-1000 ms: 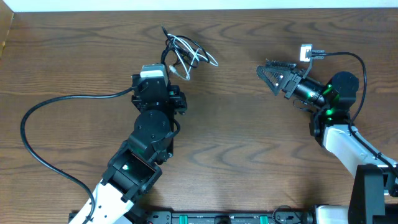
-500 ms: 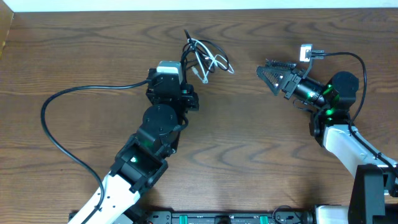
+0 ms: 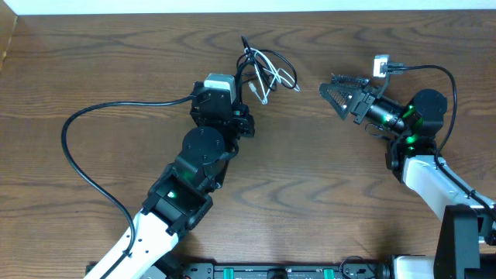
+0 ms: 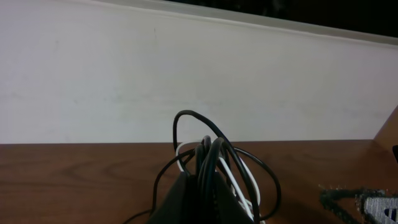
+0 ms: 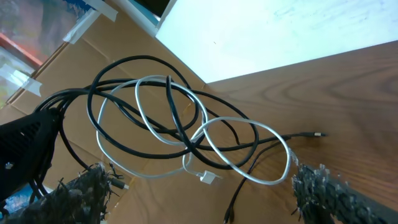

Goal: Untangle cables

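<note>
- the wooden table (image 3: 93,70) fills the overhead view, with a pale wall along its far edge.
- the left arm (image 3: 198,155) reaches from the near edge up toward the far middle of the table, and a thick black wire loops off its left side.
- the right arm (image 3: 422,155) stands at the right side, with its wrist pointing left toward the middle.
- the right gripper (image 3: 335,91) is spread wide with nothing between its fingers. it faces the tangle from the right and is apart from it.
- the left gripper (image 4: 202,177) is clamped tight on the cables (image 3: 267,70), with several strands bunched between its fingers.
- the cables sit near the far edge of the table, between the two grippers. in the right wrist view they fan out from the left grip in crossing loops.
- the black cords (image 5: 124,106) make most of the loops, and one white cord (image 5: 242,149) weaves through them.
- a small white plug (image 5: 207,178) hangs low in the tangle.
- a thin black plug end (image 5: 318,134) points right.
</note>
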